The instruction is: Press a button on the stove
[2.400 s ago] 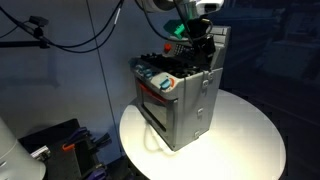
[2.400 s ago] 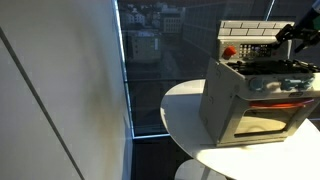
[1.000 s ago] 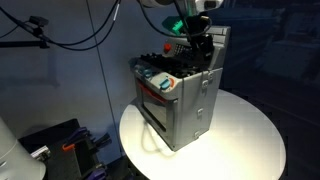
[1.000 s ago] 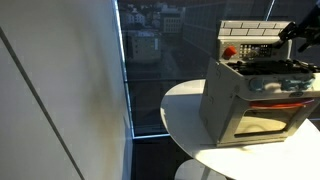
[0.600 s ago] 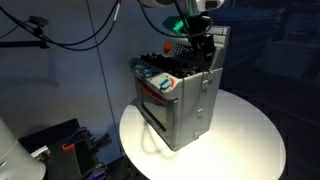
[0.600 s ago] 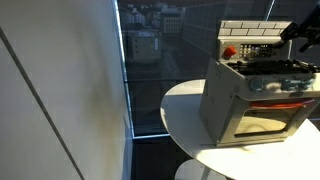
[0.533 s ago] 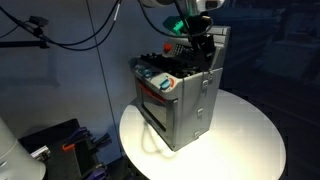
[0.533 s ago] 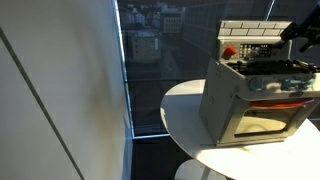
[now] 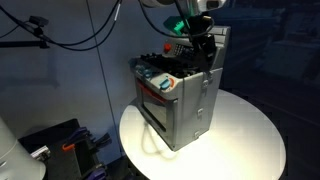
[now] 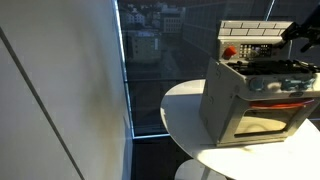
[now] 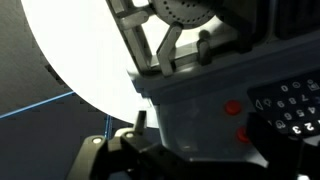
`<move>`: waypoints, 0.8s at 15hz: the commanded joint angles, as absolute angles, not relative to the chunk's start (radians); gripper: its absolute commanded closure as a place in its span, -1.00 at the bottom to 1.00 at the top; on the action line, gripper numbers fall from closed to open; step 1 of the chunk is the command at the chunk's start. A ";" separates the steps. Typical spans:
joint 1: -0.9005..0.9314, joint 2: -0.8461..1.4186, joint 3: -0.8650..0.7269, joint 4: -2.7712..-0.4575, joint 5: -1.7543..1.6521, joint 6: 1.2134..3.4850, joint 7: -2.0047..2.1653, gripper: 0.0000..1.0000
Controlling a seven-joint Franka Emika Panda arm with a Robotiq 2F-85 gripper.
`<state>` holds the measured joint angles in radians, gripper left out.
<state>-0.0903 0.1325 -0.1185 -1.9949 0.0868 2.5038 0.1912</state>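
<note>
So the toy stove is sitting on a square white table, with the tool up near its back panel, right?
Not quite: the table is round, not square, as an exterior view shows. The stove does sit on it, with the tool up near its back panel.

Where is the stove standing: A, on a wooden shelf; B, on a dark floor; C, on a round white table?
C: in both exterior views the stove sits on top of the round white table.
</note>
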 commanded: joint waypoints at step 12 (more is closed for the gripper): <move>-0.098 0.161 -0.116 -1.949 0.098 2.473 0.189 -1.00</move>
<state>-0.0908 0.1406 -0.1185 -1.9916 0.0868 2.5033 0.1912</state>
